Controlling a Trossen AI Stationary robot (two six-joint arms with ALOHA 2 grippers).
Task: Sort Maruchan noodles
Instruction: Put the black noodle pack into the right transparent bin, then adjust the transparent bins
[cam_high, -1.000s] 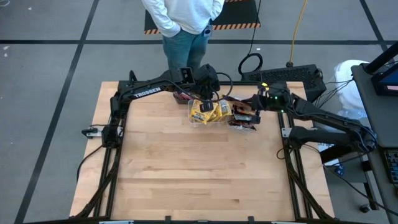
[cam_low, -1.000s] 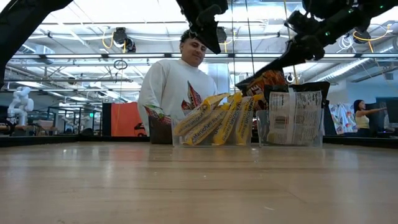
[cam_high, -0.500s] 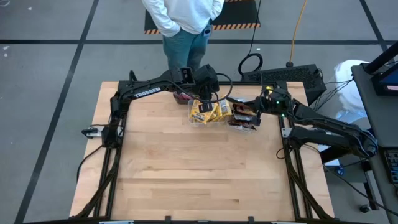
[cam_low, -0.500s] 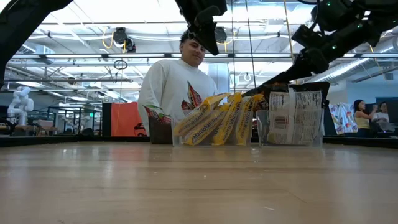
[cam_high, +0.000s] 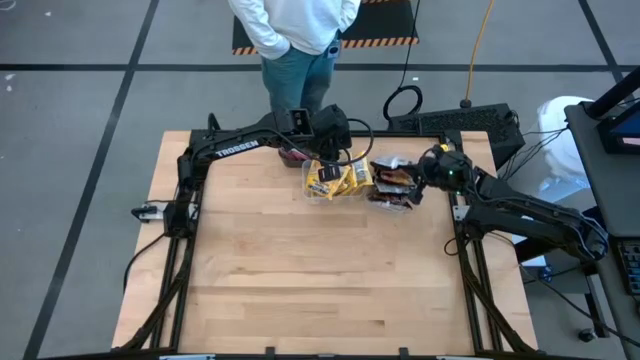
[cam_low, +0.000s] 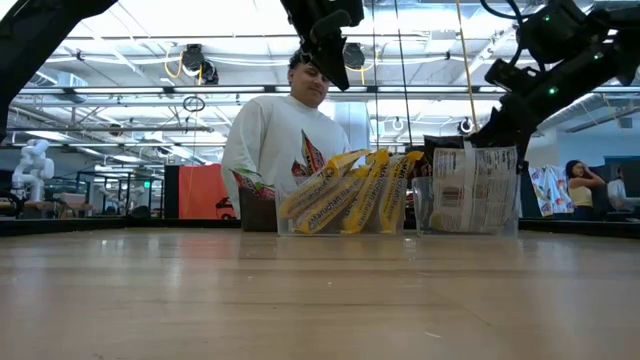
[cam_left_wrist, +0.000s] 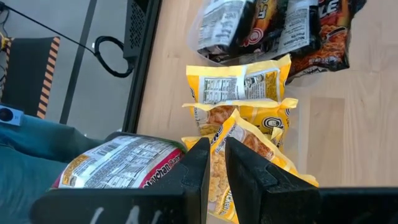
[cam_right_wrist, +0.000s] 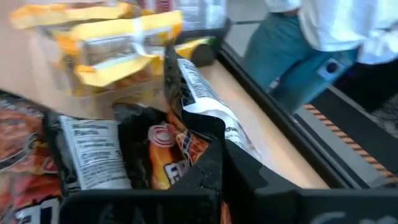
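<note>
Yellow noodle packets (cam_high: 335, 180) (cam_low: 345, 195) stand on edge in a clear tub, leaning on one another. Dark brown-black packets (cam_high: 392, 187) (cam_low: 470, 190) fill a second clear tub to its right. A pink-edged packet (cam_left_wrist: 118, 165) lies in a tub nearer the far edge. My left gripper (cam_high: 335, 150) (cam_left_wrist: 216, 152) hangs slightly open and empty above the yellow packets. My right gripper (cam_high: 421, 178) (cam_low: 497, 130) sits at the right side of the dark-packet tub, shut on one dark packet (cam_right_wrist: 199, 106). My right gripper pinches a dark packet by its crinkled upper edge (cam_right_wrist: 214, 134), coming slanted down from the table's right. The packet stands upright in the tub among the other dark packets, its white label side showing. The fingers themselves hide how far back the edge reaches.
A person (cam_high: 295, 40) stands just beyond the table's far edge, behind the tubs. A dark flat device (cam_high: 460, 122) and cables lie off the far right corner. Bare wood (cam_high: 320, 270) stretches from the tubs to the near edge.
My right gripper has moved down and toward the table's right edge. The dark packet that it held raised and tilted above the right tub has sunk in and now stands among the other dark packets.
</note>
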